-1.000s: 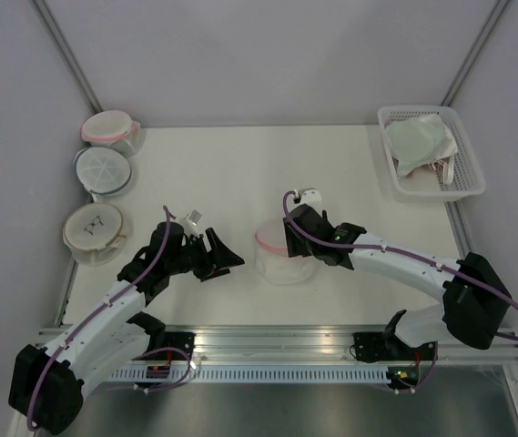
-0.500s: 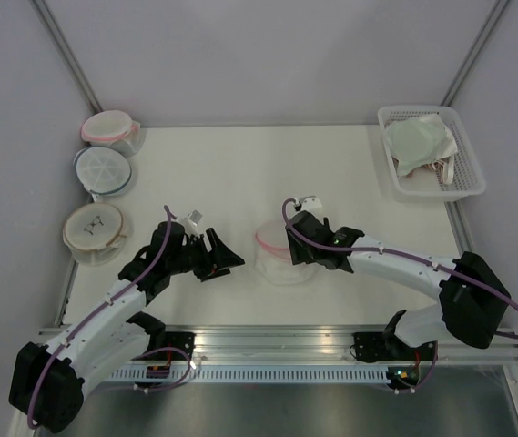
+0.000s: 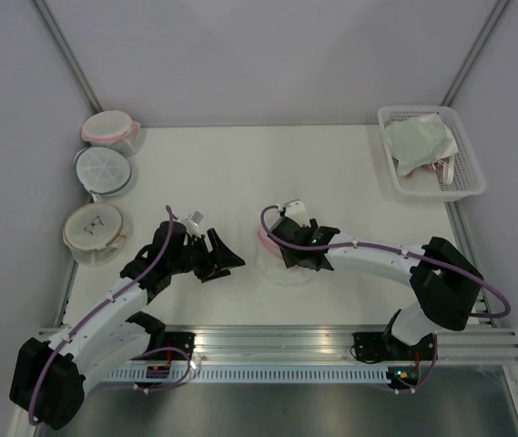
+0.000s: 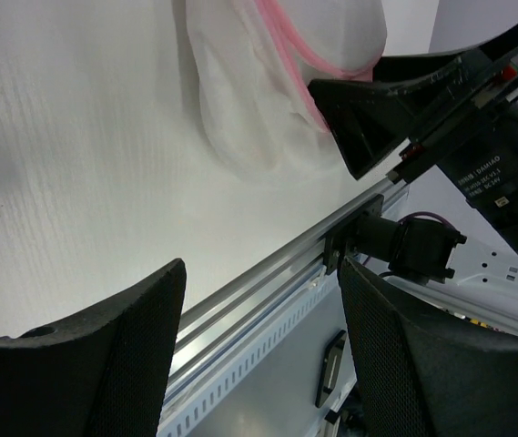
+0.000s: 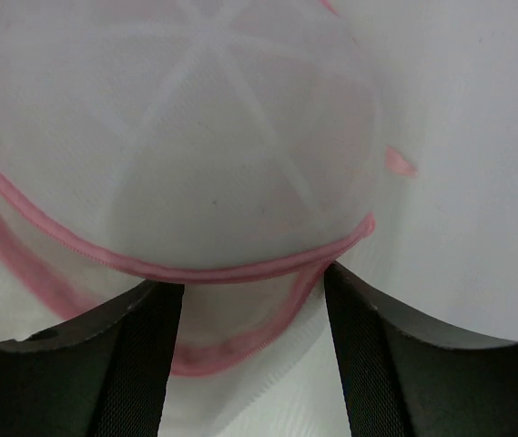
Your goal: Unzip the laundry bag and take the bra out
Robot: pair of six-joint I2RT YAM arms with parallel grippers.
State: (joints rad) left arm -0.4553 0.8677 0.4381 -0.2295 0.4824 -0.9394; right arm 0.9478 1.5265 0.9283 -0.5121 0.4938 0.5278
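Laundry bag [image 3: 279, 266]: a round white mesh dome with a pink zipper rim [image 5: 195, 269]. It sits on the table [image 3: 240, 173] near the front, about in the middle, between my two pincers.
Right pincer [image 5: 248, 284]: my two fingers are spread apart and are not squeezing anything. They hang right over the bag, and the pink rim runs across between them (I cannot tell if they touch the mesh).
Left pincer [image 4: 263, 269]: spread wide with nothing in it. It is just beside the bag on the left and is not touching it.
Zipper: near my right fingers I see two pink lines side by side with a pale strip between them. I cannot tell if it is zipped or not.
Pink tab [image 5: 400, 162]: a tiny pink bit that sticks out at the side of the bag.
Bra: I cannot pick it out through the mesh.
Other pouches: three more round mesh ones stand in a row at the left edge, well apart from the bag. The pink-rimmed pouch [image 3: 108, 127] is farthest back, the blue-rimmed pouch [image 3: 102, 169] is in the middle, and the tan-rimmed pouch [image 3: 95, 229] is nearest.
Basket [image 3: 472, 164]: white, in the far right corner. A pale green round cloth [image 3: 418, 141] lies in it on some white cloth.
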